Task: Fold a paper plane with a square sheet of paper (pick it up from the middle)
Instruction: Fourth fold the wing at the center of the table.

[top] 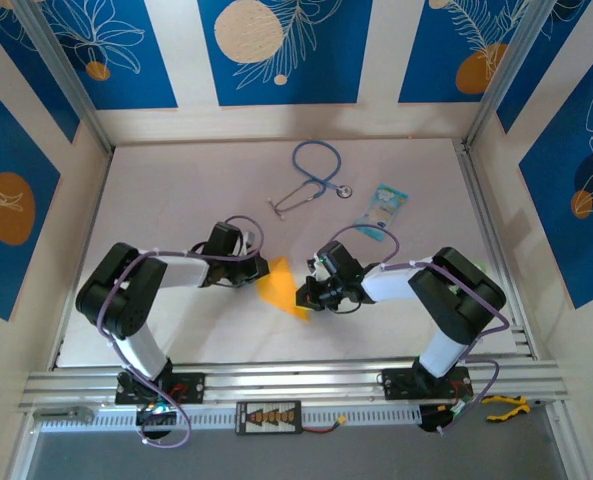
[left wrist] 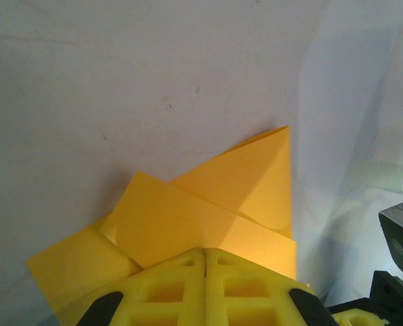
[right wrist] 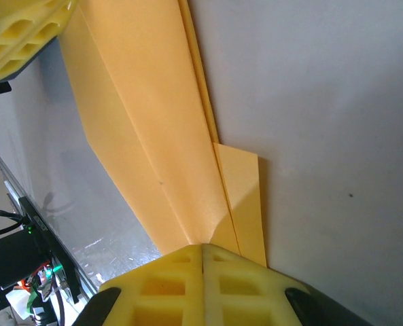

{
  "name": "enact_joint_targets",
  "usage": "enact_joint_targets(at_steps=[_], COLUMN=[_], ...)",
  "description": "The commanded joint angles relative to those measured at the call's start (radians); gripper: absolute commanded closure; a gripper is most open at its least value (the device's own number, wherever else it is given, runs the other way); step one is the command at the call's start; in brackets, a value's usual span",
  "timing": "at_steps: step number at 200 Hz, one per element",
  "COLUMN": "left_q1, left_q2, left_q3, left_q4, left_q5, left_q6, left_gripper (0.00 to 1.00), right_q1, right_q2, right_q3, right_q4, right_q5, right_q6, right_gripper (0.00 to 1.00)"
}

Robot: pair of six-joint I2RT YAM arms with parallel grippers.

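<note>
**Right claw clenched on the folded paper at mid-table**

The paper plane (top: 279,284) sits near the middle of the white table (top: 176,200), a little toward the near edge, between the two arms. It is an orange-yellow sheet folded into a narrow, tapering shape with several overlapping flaps.

The left gripper (top: 259,275) comes in from the left and meets the paper's left side. From the left wrist camera, its yellow fingers (left wrist: 167,288) are pressed flat against each other with no gap at the seam, and the paper fans out directly from their tips: one pointed flap rises toward the upper right, with broader layers lying across it lower down. The claw is shut over the paper, with nothing between its fingers.

The right gripper (top: 302,297) reaches in from the right and meets the paper's lower right end. In the right wrist view its fingers (right wrist: 167,288) are likewise squeezed together, the long centre crease running straight into the seam between them, so it grips the paper.

Whether the paper rests on the table or hangs just above it I cannot tell.

Farther back on the table lie a stethoscope (top: 311,180) and, just to its right, a light-blue printed packet (top: 384,208), both well apart from the paper
</note>
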Motion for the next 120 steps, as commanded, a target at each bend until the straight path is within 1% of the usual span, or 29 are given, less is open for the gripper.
enact_joint_targets(at_steps=[1,59,91,120], left_q1=[0.057,0.16,0.16,0.137], left_q2=[0.031,0.016,-0.039,-0.134], left_q3=[0.012,0.045,0.102,0.093], left_q4=[0.004,-0.036,-0.087,-0.116], left_q5=[-0.034,-0.022,-0.006,-0.026], left_q6=[0.035,0.075,0.078,0.051], left_gripper=[1.0,1.0,0.99,0.98], right_q1=[0.008,0.008,0.008,0.009], right_q2=[0.025,0.025,0.022,0.016], right_q3=[-0.043,-0.046,-0.04,-0.025], right_q4=[-0.129,-0.135,-0.133,-0.127], right_q5=[0.058,0.062,0.058,0.048], right_q6=[0.005,0.002,0.004,0.012], right_gripper=[0.99,0.99,0.99,0.99])
